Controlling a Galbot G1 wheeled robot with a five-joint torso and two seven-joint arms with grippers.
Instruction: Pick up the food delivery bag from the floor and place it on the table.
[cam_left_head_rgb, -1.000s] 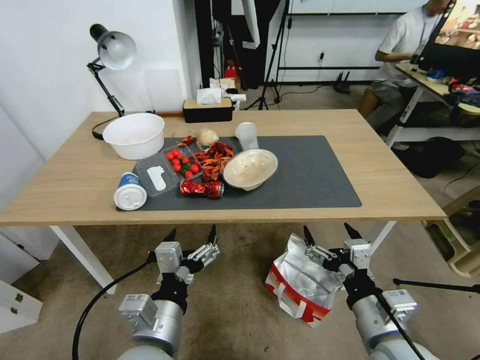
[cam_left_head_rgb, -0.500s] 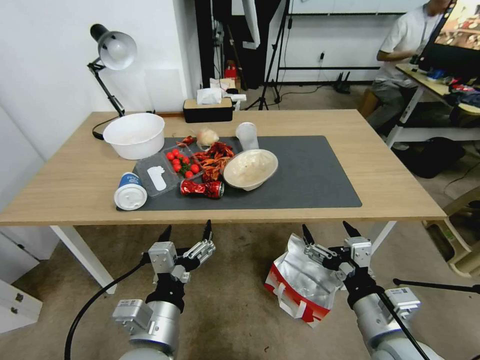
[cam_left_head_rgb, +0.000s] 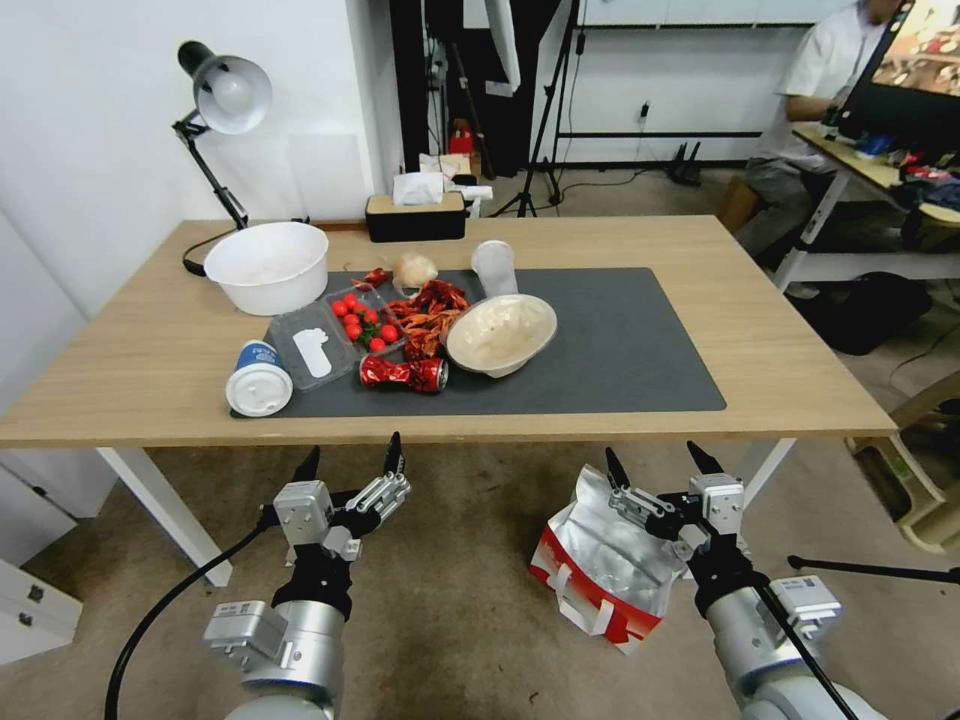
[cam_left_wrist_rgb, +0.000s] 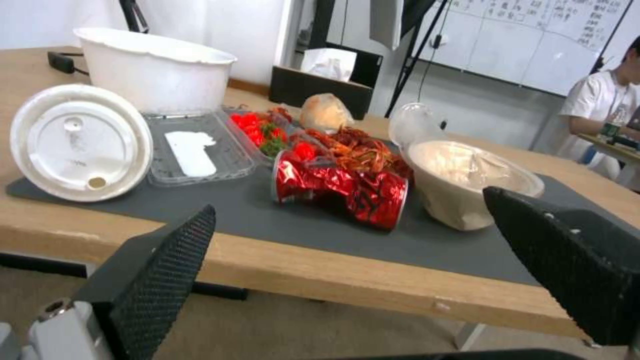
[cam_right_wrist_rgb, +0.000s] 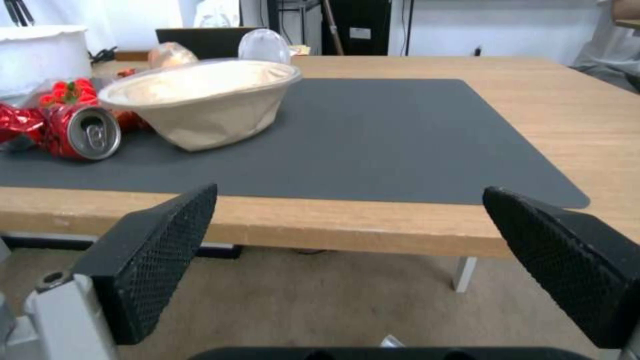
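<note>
White tub (cam_left_head_rgb: 267, 266) at the left of the table (cam_left_head_rgb: 800, 370) looks empty, then a clear tray (cam_left_head_rgb: 345, 328) of cherry tomatoes, a crushed red can (cam_left_head_rgb: 404, 374) and a beige bowl (cam_left_head_rgb: 500, 335) with a pale liner. Down below, left gripper (cam_left_head_rgb: 350, 458) hangs wide open over the floor (cam_left_head_rgb: 470, 610). Right gripper (cam_left_head_rgb: 655, 462), fingers spread, sits above the food delivery bag (cam_left_head_rgb: 600, 570), which stands open on the floor showing foil lining.

No text or label can be read.
</note>
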